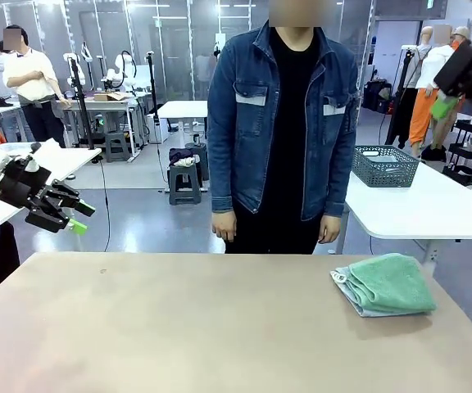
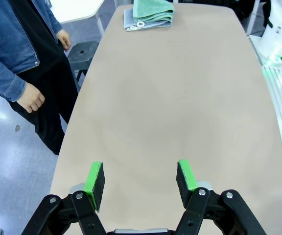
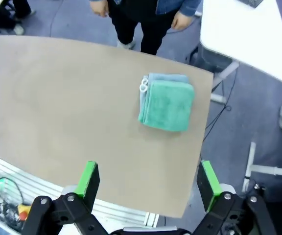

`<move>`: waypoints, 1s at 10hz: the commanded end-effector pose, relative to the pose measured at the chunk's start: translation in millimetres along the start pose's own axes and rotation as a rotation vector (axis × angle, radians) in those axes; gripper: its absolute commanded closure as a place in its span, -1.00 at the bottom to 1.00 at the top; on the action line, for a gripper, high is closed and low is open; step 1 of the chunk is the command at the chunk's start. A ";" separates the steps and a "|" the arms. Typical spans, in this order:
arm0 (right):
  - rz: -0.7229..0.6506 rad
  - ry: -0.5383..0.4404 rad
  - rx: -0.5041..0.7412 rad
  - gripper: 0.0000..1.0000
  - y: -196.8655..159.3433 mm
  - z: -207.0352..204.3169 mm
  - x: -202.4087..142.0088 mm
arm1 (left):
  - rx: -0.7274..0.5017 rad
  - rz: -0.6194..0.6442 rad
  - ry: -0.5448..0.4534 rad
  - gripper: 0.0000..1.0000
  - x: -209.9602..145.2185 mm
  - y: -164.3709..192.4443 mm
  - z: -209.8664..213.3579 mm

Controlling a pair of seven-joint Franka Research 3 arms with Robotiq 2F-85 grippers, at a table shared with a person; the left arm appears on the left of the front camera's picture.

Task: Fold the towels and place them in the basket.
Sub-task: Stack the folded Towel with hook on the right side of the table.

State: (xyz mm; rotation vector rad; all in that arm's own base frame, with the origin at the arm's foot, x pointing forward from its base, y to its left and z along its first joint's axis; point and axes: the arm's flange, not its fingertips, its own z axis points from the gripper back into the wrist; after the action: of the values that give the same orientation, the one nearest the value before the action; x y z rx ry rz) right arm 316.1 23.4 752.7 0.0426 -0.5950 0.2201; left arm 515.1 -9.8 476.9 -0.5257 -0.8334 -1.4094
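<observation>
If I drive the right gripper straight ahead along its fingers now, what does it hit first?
Most likely the stacked towels, which sit ahead and slightly right of centre. The right gripper is open and empty; depth is hard to judge.

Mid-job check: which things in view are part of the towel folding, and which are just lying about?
Job:
- green towel, folded, stacked on the light blue towel
- dark grey basket, on the white side table

Lying about:
- stool with clothes behind the person
</observation>
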 end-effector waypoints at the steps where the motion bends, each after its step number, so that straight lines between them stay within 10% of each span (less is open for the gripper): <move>1: 0.003 -0.047 0.023 -1.00 -3.7 -4.9 -16.1 | 0.002 0.004 0.014 -0.50 1.9 0.6 1.4; 10: -0.001 -0.025 0.002 -1.00 -1.0 6.0 -5.8 | 0.002 0.004 0.014 -0.50 1.9 0.6 1.4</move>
State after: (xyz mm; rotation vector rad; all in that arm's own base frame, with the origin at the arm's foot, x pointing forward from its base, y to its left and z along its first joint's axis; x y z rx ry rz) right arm 307.2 18.9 751.5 0.0522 -0.6199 0.2201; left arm 515.1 -9.8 476.9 -0.5256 -0.8335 -1.4095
